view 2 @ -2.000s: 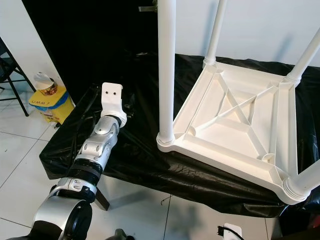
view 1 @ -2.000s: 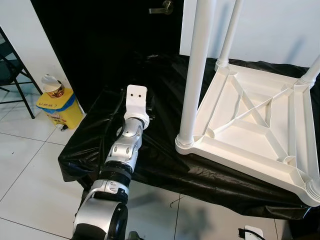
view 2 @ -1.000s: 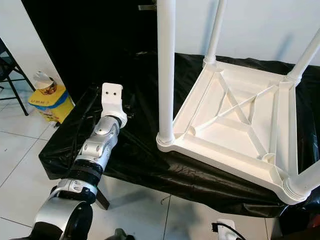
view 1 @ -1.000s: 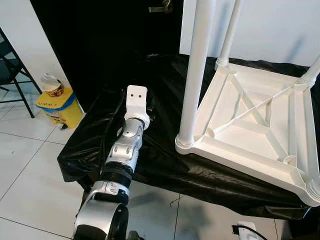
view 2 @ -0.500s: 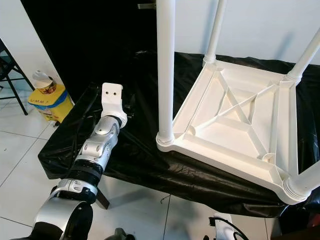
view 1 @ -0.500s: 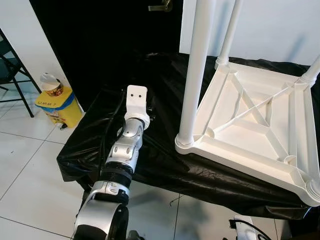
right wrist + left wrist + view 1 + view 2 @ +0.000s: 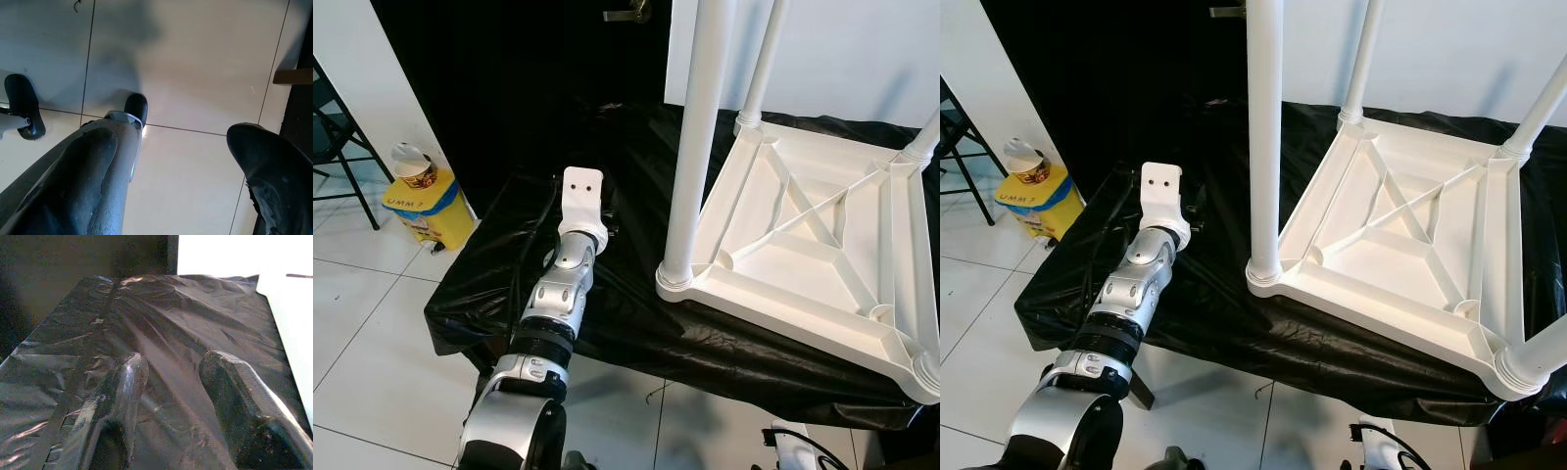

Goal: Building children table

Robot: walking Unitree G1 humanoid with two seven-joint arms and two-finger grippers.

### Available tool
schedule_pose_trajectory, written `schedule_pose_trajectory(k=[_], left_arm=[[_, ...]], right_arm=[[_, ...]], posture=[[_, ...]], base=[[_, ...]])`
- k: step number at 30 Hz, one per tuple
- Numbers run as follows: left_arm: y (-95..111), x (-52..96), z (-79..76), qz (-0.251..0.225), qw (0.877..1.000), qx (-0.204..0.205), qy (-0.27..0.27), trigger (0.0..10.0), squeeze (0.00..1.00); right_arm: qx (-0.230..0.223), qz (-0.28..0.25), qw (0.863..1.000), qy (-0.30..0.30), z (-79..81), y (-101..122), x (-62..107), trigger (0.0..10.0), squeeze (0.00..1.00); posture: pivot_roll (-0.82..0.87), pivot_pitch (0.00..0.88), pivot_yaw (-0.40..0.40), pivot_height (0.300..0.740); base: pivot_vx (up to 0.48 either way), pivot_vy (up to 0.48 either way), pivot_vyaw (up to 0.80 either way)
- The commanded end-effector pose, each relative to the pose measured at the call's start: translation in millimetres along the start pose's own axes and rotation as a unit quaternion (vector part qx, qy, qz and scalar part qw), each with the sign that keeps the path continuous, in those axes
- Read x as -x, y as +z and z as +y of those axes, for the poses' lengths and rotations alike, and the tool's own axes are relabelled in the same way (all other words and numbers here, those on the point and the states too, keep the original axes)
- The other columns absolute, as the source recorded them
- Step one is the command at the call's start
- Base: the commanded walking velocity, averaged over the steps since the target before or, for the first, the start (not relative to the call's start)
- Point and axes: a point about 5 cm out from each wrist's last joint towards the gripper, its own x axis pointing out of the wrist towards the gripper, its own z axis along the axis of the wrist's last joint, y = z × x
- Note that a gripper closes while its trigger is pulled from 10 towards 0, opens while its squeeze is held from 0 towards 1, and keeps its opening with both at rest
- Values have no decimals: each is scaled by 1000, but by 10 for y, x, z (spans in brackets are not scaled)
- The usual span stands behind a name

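in the eye views the white children's table [image 7: 803, 245] lies upside down, legs up, on the black-sheeted surface [image 7: 636, 294], the left arm [image 7: 553, 294] stretched beside it; the left wrist view shows the left claw [image 7: 171, 382] open over the sheet; the right wrist view shows the right claw [image 7: 181, 161] open above the tiled floor [image 7: 195, 58].

The right gripper [image 7: 171, 171] hangs over a pale tiled floor [image 7: 195, 63], its two black fingers [image 7: 73, 176] spread wide apart with nothing between them. Beyond the fingers, grout lines cross the tiles. A small black wheel [image 7: 22, 105] sits beside one finger, and a rounded black-tipped silver part [image 7: 131, 117] lies just past that finger.
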Motion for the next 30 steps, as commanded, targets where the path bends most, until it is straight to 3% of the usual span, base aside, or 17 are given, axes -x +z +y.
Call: schedule_pose_trajectory(k=[1, 24, 30], left_arm=[[-3, 11, 13, 2, 1000, -4, 27, 10000, 0], [-24, 23, 8, 4, 1000, -4, 26, 10000, 0], [-70, 52, 71, 5, 999, -9, 30, 10000, 0]], right_arm=[[0, 10, 1000, 3, 20, -51, 6, 10000, 0], [5, 15, 1000, 6, 36, -67, 7, 10000, 0], [4, 14, 1000, 8, 40, -58, 6, 10000, 0]], posture=[[36, 14, 1, 740], [38, 10, -1, 740], [32, 14, 2, 740]], base=[[0, 0, 0], [0, 0, 0], [0, 0, 0]])
